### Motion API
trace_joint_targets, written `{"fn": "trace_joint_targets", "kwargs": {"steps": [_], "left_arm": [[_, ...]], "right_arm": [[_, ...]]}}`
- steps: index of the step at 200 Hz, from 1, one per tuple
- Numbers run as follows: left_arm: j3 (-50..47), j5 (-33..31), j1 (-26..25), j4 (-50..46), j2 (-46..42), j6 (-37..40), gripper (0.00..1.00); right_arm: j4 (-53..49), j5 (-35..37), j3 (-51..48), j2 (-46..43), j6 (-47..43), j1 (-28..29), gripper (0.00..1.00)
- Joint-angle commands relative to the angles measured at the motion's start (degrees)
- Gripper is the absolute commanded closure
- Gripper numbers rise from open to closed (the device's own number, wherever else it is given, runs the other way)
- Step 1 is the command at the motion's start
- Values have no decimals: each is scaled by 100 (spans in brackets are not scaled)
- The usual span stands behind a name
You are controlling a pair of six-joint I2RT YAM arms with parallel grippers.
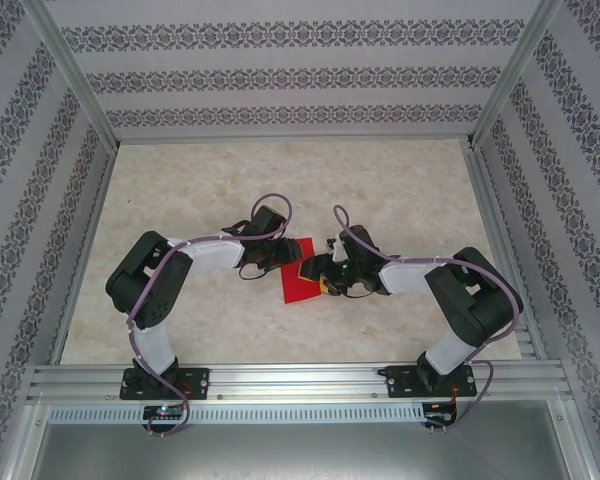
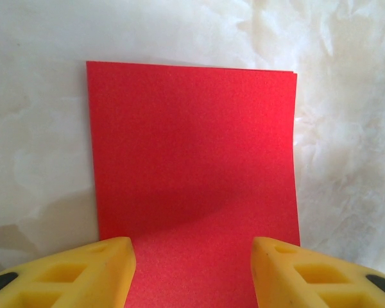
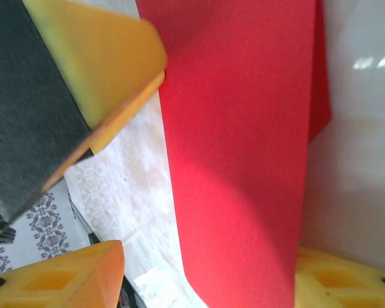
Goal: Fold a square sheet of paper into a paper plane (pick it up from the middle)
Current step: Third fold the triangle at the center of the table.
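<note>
One square sheet of paper (image 2: 192, 147) lies between left gripper (image 2: 192, 251) and right gripper (image 3: 208, 273).

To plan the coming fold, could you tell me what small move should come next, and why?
Probably close the right gripper on the red paper sheet: its edge lies between those open fingers, while the left gripper's open fingers straddle its other side.

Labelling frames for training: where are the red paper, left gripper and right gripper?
red paper (image 2: 192, 147), left wrist view, middle of the sheet.
left gripper (image 2: 192, 260), left wrist view, midway between fingertips.
right gripper (image 3: 205, 282), right wrist view, midway between fingertips.
</note>
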Motion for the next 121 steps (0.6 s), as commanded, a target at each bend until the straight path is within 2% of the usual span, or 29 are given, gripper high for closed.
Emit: {"fn": "trace_joint_targets", "kwargs": {"steps": [1,56,76,121], "left_arm": [[-146,-103,93,-477,289,57,46],[-95,-78,86,-548,277,124,46],[-88,-61,88,-542,277,138,46],[-90,63,90,-450,307,156,46]], "right_arm": [[-153,94,-199,-159,164,122,46],[-597,727,-427,-889,366,102,62],[-569,824,-501,-1078,545,36,74],[-873,913,-412,-1296,642,-20,88]]}}
